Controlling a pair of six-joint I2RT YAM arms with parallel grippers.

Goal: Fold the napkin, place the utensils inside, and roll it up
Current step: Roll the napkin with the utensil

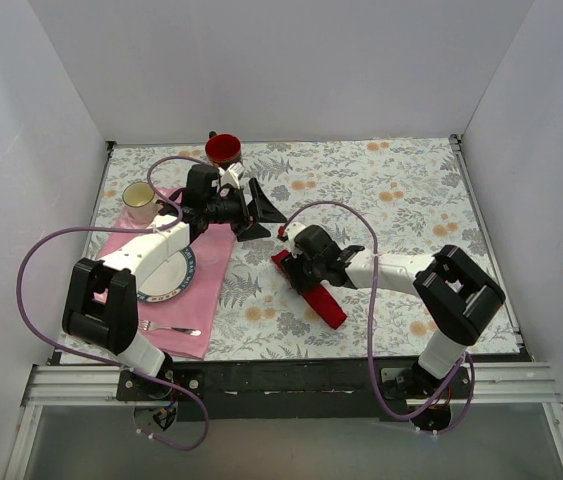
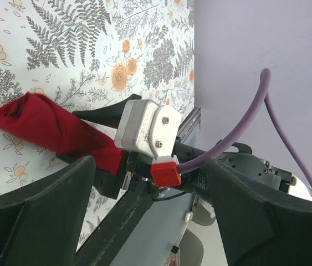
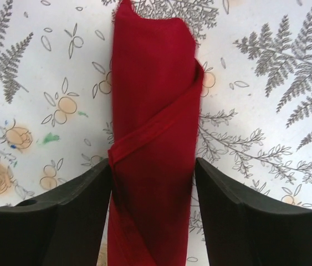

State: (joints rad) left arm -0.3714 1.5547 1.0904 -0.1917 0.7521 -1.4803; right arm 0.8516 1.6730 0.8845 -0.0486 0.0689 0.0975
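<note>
Nearest the arms, a silver fork [image 1: 171,329] lies on the pink placemat [image 1: 211,295]. Just right of it, the napkin [image 1: 323,305] is down on the floral table [image 1: 401,190], rolled into a tight red tube and lying on a diagonal, its near end towards the right arm's base. The right gripper [image 3: 153,183] is over the roll's farther half. Its two black fingers [image 3: 61,221] are on either side of the cloth, and it is still closing on the napkin. A wrapped edge spirals across the roll just ahead of the fingers. Back on the placemat, a plate [image 1: 173,280] sits partly under the left arm. Beyond the roll, the left gripper [image 1: 259,213] hangs above the table with its jaws spread wide and holding nothing. Farther on, a beige cup [image 1: 140,199] stands at the placemat's far corner. A red cup [image 1: 223,148] sits by the table's far edge.
</note>
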